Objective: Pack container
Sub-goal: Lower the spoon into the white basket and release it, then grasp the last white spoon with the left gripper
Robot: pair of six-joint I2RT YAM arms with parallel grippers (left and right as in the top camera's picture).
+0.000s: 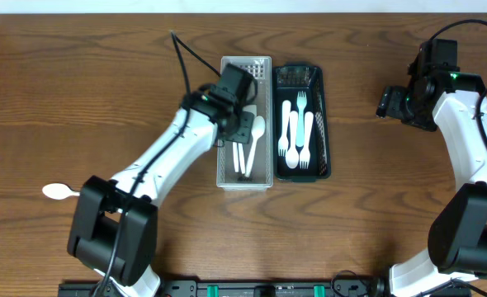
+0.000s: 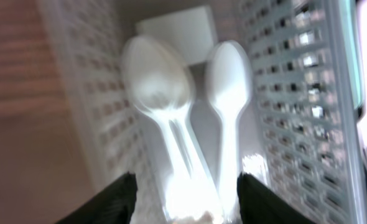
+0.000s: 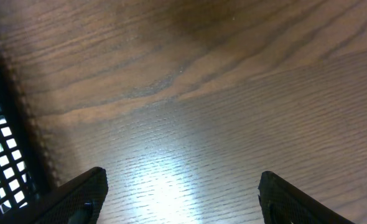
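White basket [image 1: 243,183] holds spoons [image 2: 165,93]; left gripper [image 2: 183,190] hangs over them, fingers apart. Black basket [image 1: 301,77] of forks [image 1: 297,132] touches its right side. Right gripper [image 3: 183,193], spread wide, well right of it; stray spoon [image 1: 59,191] far left

1. This looks like a robotics lab bench rather than a home. Two white-and-black arms, the left arm [image 1: 157,161] and the right arm [image 1: 475,140], stand at the near edge of a wood-grain table [image 1: 392,181].
2. A black cable [image 1: 186,54] loops free by the left arm, and a black mounting rail [image 1: 252,289] runs along the near edge.
3. Plastic spoons [image 1: 257,128] and forks [image 1: 286,132] lie sorted in a white basket [image 1: 260,66] and a black basket [image 1: 324,124], like a staged test set-up.
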